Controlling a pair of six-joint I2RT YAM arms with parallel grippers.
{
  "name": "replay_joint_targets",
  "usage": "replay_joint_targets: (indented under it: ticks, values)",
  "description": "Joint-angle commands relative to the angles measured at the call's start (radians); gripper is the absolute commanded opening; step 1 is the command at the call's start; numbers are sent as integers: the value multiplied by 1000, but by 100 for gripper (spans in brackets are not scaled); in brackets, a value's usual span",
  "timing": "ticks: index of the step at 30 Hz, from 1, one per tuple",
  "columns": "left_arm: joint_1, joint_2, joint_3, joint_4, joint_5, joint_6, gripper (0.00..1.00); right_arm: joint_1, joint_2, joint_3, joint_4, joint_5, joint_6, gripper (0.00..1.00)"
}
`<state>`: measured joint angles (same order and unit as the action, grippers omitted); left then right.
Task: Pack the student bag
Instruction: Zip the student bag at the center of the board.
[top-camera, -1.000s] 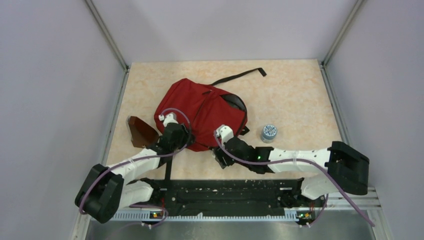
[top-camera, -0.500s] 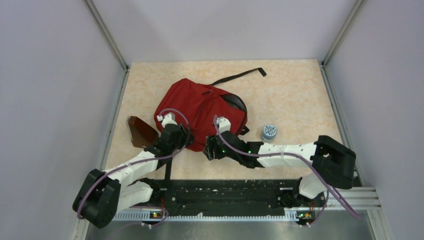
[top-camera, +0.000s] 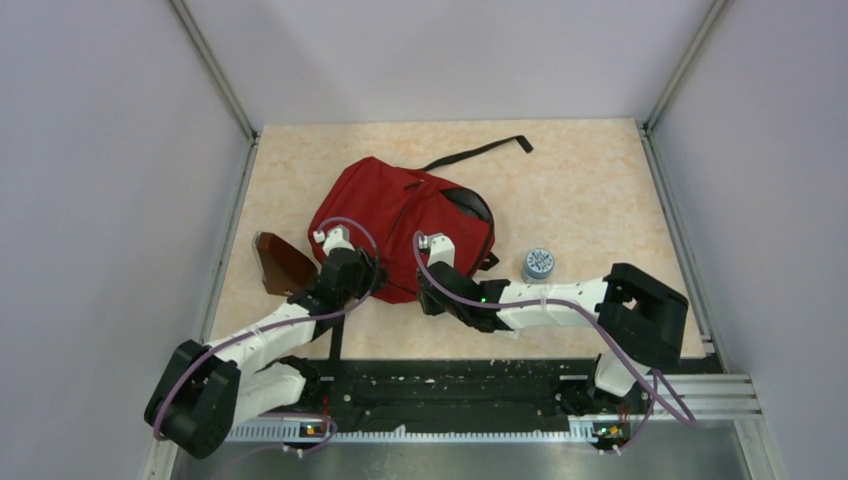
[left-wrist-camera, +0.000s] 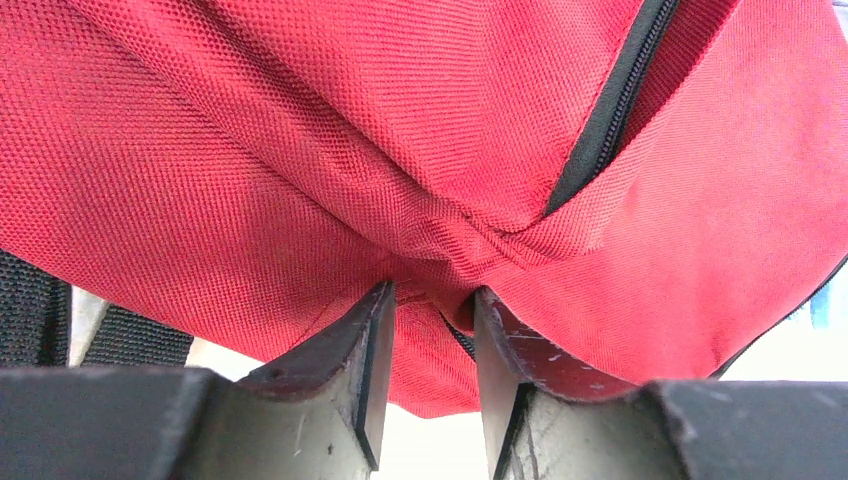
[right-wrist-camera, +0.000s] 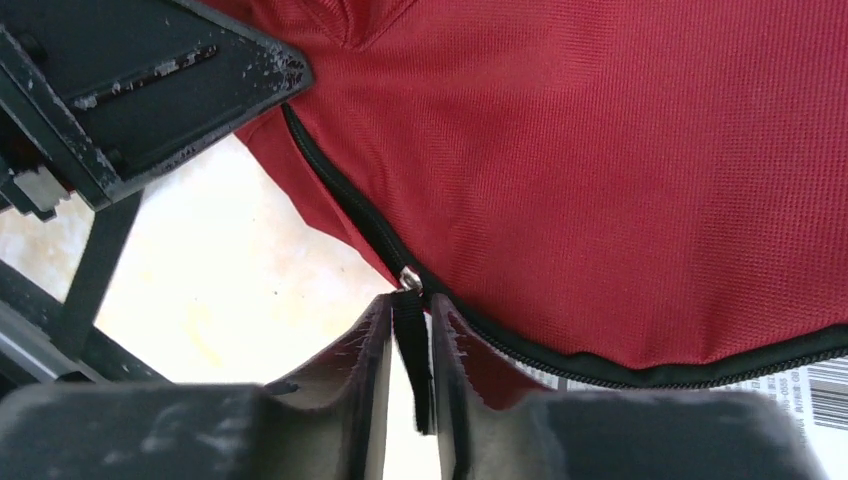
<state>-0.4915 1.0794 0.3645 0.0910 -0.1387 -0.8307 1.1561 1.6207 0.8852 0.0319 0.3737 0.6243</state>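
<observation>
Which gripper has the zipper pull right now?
The right gripper: it pinches the black zipper pull of the bag. The left gripper pinches only a fold of the red fabric.

Top overhead, wide; wrists close, sharing bag (top-camera: 395, 215).

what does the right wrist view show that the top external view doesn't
Only the right wrist: the right end effector pinching the black zipper pull, plus a barcode label by the red student bag. Only the top external: the brown pouch, the round tin and a black strap trailing away. Both: the bag and the pale table.
</observation>
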Motion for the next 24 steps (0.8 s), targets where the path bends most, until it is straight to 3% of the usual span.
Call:
replay_joint_targets:
  ticks: [1, 10, 24]
  values:
    - [9, -22, -8, 33, -28, 26, 37, -2, 9, 32, 4, 5, -4, 3]
    - [37, 27, 124, -15, -77, 139, 0, 0, -35, -55, 5, 24, -90, 0]
    - [201, 242, 416, -11, -104, 415, 0, 18, -150, -121, -132, 294, -125, 0]
